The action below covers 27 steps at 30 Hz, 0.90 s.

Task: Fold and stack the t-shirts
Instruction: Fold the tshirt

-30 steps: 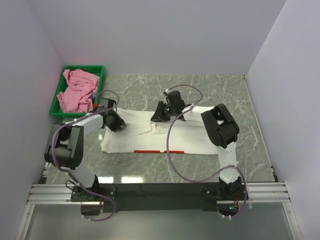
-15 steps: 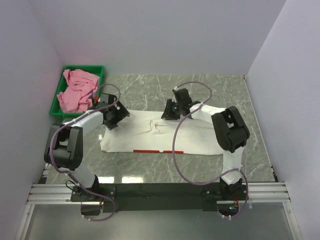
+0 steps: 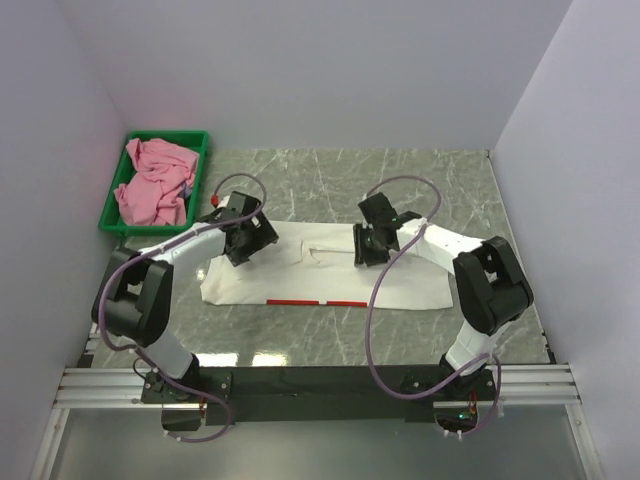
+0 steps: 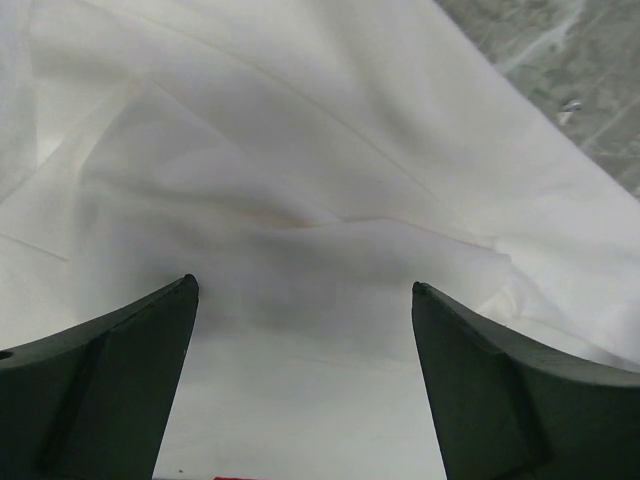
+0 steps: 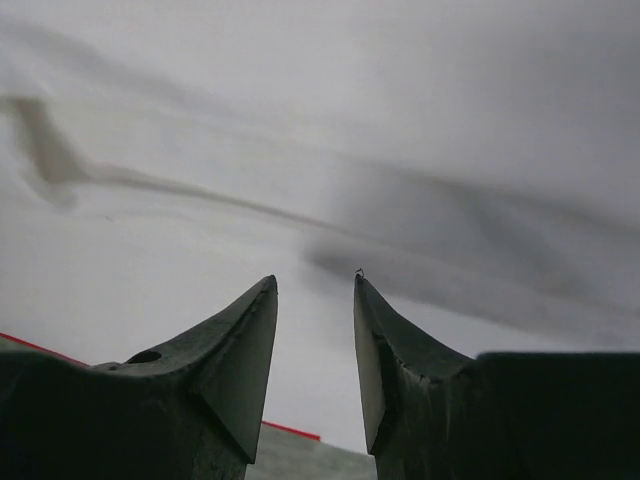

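Now: both arms low over the white shirt, jaws empty

Nearest the camera, the black and silver mounting rail [image 3: 320, 382] carries both arm bases. Just beyond it the large white fabric t-shirt [image 3: 320, 278] lies as a wide flat band across the grey-green marble-patterned table [image 3: 330, 175]. A thin red strip of its printed graphic [image 3: 317, 302] shows along the near edge (too slim a sliver to make out any lettering).

Further in, the left gripper [image 3: 252, 240] hangs over the shirt's far left part. Its wrist view shows the left gripper [image 4: 305, 290] with its dark fingers [image 4: 110, 380] spread wide; nothing sits between them, only softly creased white cloth [image 4: 320, 200] below.

The right gripper [image 3: 370, 245] is over the shirt's far side, a little right of the middle. In its own wrist view the right gripper [image 5: 315, 285] has its pointed fingertips [image 5: 250, 330] parted by a narrow gap, with no fabric pinched in it; smooth white cloth [image 5: 350, 150] fills the picture behind.

Farthest off, at the table's far left corner, stands the green plastic tray [image 3: 168, 135], and the plain pink t-shirt [image 3: 155, 185] lies crumpled inside it, well apart from the white one.
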{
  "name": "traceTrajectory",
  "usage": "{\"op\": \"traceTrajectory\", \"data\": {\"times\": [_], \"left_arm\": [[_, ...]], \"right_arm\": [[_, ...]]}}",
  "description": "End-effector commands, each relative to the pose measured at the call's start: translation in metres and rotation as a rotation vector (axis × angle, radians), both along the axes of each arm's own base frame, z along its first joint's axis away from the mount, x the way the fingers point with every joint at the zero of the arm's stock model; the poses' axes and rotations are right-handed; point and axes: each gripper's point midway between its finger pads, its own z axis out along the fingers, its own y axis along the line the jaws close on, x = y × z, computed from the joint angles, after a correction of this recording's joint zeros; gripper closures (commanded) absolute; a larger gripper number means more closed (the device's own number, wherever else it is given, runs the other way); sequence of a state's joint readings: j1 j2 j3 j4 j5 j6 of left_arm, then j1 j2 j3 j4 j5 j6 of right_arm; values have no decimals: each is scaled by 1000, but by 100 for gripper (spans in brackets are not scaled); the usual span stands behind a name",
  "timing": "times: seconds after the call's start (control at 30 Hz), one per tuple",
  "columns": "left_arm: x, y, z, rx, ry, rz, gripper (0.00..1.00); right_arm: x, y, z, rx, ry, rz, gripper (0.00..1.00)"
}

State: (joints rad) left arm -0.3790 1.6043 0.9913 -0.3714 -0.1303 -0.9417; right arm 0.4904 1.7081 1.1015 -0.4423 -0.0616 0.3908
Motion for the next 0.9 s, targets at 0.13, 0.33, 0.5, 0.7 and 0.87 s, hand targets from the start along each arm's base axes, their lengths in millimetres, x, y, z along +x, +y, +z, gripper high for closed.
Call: {"op": "traceTrajectory", "data": {"times": [0.13,0.33,0.5,0.7,0.87], "left_arm": [[8,-2,-26,31,56,22,6],[28,-11,-41,63,109,-22,6],[61,-20,-46,99,115,-80,6],[119,-43,-51,136,72,-211,4],[160,-62,-58,134,16,-303,2]], "right_arm": [[-57,-18,-27,-117,150,64,54],[-93,-12,-52,-156,272,171,52],[-131,7,-57,-137,381,355,52],[-156,52,-41,-69,421,525,54],[-149,111,-27,55,405,598,55]]}}
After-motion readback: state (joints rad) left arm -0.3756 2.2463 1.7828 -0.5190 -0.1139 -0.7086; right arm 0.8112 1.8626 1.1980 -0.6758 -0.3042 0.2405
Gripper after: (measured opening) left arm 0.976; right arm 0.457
